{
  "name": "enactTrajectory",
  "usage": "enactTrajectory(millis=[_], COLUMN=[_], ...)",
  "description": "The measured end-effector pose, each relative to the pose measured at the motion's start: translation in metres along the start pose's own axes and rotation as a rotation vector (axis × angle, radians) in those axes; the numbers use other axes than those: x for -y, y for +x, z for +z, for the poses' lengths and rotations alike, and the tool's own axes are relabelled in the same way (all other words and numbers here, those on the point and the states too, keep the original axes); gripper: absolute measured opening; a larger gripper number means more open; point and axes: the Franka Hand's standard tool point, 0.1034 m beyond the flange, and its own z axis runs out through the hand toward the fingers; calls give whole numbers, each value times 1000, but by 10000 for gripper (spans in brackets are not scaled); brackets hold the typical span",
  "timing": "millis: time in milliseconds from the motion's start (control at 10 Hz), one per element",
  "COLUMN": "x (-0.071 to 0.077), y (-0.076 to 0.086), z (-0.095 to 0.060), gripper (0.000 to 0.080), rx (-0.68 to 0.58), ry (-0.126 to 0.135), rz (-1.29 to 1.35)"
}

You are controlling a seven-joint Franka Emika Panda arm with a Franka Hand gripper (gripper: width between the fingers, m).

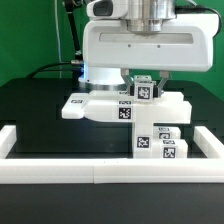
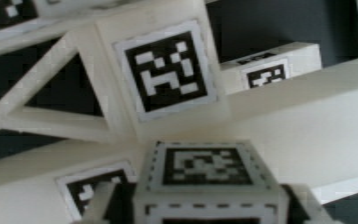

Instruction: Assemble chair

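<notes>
In the exterior view, a black table (image 1: 40, 110) is seen, edged by long, smooth white border rails (image 1: 60, 172) along its near side and at both ends. The chair parts are grouped at the middle: a flat white slab (image 1: 100, 106), matte and blocky, lies towards the exterior view's left, and chunky white leg blocks (image 1: 160, 143) bearing black-and-white square tags are stacked near the front towards the exterior view's right. The gripper (image 1: 143, 90) is lowered from the broad white arm housing onto a small tagged cube (image 1: 144, 92) above the slab; its jaws are drawn close and appear clamped on that cube.

In the wrist view, the small cube (image 2: 201, 170) is seen between two dark fingers (image 2: 108, 205), with its square tag facing the camera. Beyond it a slatted white frame piece (image 2: 87, 90) with diagonal bars is shown, carrying a large tag, and another tagged block (image 2: 274, 70) lies further off over the dark table.
</notes>
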Motion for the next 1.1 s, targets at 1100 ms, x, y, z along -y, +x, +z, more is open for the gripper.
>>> enactTrajectory(millis=[1100], x=[0], y=[0], z=[1], gripper=[271], rx=[1], ry=[1], rz=[716])
